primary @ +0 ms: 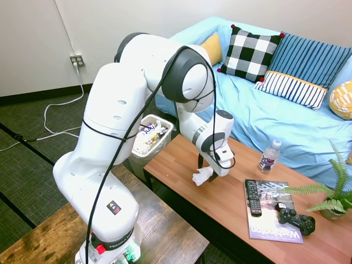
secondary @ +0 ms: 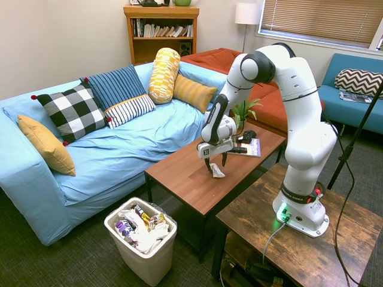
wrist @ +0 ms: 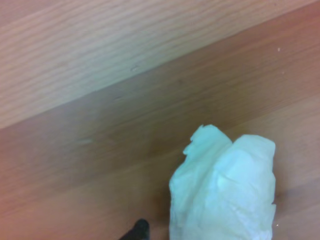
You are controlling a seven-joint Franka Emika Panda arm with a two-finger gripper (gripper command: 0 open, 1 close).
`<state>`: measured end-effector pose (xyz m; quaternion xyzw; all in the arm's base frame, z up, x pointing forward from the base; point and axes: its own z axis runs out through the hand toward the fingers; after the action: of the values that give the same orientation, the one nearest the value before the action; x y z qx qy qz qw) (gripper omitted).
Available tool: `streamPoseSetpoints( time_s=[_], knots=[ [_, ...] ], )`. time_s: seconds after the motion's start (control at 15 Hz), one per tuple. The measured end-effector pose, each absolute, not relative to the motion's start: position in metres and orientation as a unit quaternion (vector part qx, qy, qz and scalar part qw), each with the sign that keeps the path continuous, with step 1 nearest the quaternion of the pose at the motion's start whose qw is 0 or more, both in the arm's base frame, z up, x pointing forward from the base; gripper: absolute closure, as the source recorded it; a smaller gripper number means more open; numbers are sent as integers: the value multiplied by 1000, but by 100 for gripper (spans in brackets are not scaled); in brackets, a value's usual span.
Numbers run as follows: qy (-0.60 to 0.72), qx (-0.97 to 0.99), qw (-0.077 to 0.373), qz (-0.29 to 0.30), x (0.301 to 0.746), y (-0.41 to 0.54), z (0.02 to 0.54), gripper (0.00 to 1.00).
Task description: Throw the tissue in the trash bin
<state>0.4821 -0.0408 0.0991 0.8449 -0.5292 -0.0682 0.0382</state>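
Note:
The tissue (primary: 202, 176) is a crumpled white wad on the wooden coffee table (primary: 231, 198), near its left end. My gripper (primary: 204, 168) points straight down over it. Its dark fingers (secondary: 210, 164) stand on either side of the wad's top and are open around the tissue (secondary: 216, 172), whose lower end is at the table surface. The wrist view shows the tissue (wrist: 225, 195) large and close against the wood grain. The trash bin (secondary: 142, 236) stands on the floor off the table's end, full of wrappers and paper; it also shows behind my arm as the trash bin (primary: 151, 137).
A water bottle (primary: 269, 156), a magazine (primary: 272, 212) with a remote (primary: 252, 197) on it, a black game controller (primary: 294, 217) and a fern (primary: 330, 192) occupy the table's other end. A blue sofa (secondary: 119, 149) with pillows runs along the table's far side.

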Motion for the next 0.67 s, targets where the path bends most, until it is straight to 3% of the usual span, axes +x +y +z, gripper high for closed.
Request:
streamPoseSetpoints(
  time_s=[0.67],
  knots=[
    [-537,840,22,-68,485,-45,91,100]
  ],
)
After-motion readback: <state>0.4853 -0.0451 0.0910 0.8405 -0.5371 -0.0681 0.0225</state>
